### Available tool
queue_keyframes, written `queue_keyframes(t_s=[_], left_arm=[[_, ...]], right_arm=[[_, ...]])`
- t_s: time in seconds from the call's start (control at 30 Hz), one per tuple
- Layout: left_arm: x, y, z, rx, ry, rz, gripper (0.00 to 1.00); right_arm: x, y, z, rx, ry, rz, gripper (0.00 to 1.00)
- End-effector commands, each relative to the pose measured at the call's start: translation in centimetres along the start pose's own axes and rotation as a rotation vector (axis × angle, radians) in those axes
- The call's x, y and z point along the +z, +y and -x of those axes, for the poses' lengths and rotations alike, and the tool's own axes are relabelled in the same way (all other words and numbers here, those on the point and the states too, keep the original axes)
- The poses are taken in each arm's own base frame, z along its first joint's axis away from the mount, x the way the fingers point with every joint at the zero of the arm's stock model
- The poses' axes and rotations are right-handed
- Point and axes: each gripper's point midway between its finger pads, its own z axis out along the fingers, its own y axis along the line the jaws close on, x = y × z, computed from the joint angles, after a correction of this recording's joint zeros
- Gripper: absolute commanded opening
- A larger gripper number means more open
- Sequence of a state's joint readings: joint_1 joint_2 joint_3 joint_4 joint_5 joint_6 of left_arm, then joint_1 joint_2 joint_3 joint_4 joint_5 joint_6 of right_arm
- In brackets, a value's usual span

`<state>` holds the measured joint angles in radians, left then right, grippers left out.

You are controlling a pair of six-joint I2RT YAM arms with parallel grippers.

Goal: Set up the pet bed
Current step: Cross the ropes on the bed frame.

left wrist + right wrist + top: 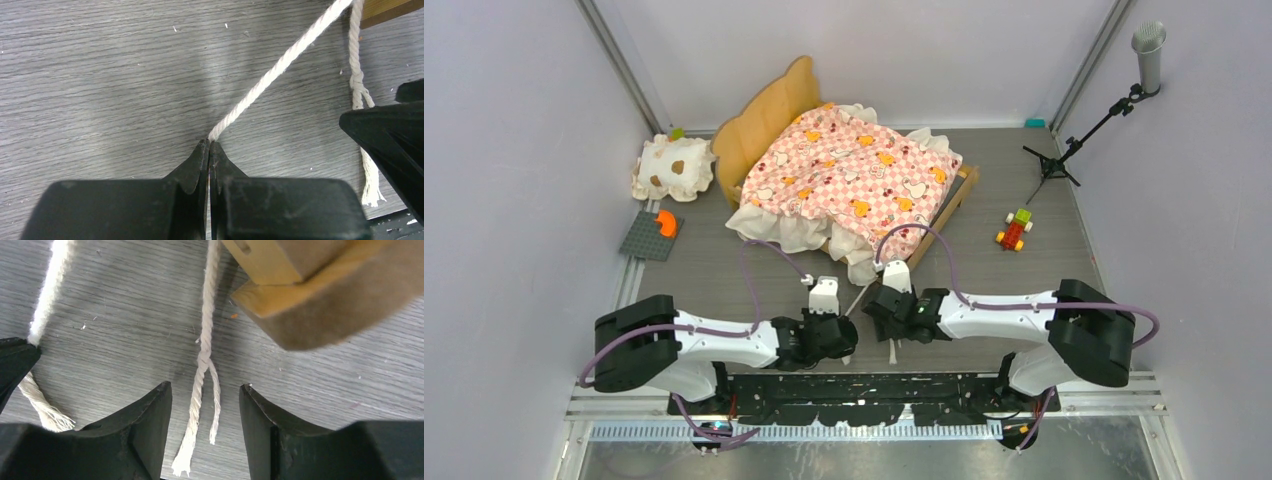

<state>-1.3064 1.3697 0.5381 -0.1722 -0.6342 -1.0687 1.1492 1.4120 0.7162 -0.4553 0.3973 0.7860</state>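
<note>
Toward the back of the grey wood-grain surface (704, 275), set at an angle: small light-wood pet bed (849, 180) with a wavy-topped headboard at its far left end, covered by a pink checkered, cream-ruffled mattress printed with orange animals. Ruffles spilling over the near left side; bare wooden rail showing along the right.

Left pincer (209, 145) pressed fully together on a taut white twisted cord (280, 65), pinched right at the fingertips. Cord stretched up and to the right toward the bed's wooden corner (385, 10).

Right pincer (205, 388) spread wide, low over the surface just in front of that corner, gripping nothing. Between its fingers, touching neither: second white cord (202, 360), slack, knotted partway, frayed at the end, lying flat on the surface.

Both pincers close together at the bed's near end.

Left of the headboard, off the bed: small cream ruffled pillow with brown spots (674, 168). Nearer, by the left wall: dark grey studded plate (646, 240) carrying an orange block (665, 222). Right of the bed, well apart: little toy car of red, yellow and green bricks (1015, 230). Far right corner: grey microphone on a black stand (1149, 55).
</note>
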Motion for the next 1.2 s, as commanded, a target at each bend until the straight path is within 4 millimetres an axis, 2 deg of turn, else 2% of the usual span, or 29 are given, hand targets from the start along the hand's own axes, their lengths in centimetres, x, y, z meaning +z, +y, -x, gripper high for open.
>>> queue_keyframes(t_s=[0.0,0.17,0.47,0.6,0.63,0.77,0.93,1.07,1.17], left_arm=[[-0.2,1.7,-0.8,0.028,0.025,0.042,0.00],[-0.3,1.8,-0.8,0.030,0.029,0.044,0.00],[-0.5,1.2,-0.3,0.035,0.025,0.026,0.00],[-0.9,0.3,0.3,0.041,0.023,-0.002,0.00],[-1.1,0.2,0.5,0.045,0.022,-0.008,0.00],[-2.1,-0.2,1.6,0.039,0.008,-0.036,0.00],[-3.8,-0.6,3.3,0.020,-0.019,-0.081,0.00],[-4.5,-0.9,4.1,0.000,-0.035,-0.106,0.00],[-4.7,-1.1,4.2,0.003,-0.033,-0.113,0.00]], right_arm=[[0.8,1.2,0.2,-0.003,-0.002,0.046,0.54],[1.4,1.4,-1.8,-0.002,0.074,0.062,0.39],[0.4,-0.4,-4.2,0.056,0.109,0.037,0.14],[0.4,0.8,-4.8,0.060,0.116,0.090,0.01],[0.3,1.3,-4.9,0.063,0.115,0.109,0.01],[0.1,3.1,-4.0,0.117,0.080,0.155,0.01],[-0.4,4.1,-1.6,0.300,-0.020,0.195,0.01],[-1.3,5.7,0.1,0.438,-0.070,0.287,0.01],[-1.8,6.4,0.6,0.493,-0.068,0.320,0.01]])
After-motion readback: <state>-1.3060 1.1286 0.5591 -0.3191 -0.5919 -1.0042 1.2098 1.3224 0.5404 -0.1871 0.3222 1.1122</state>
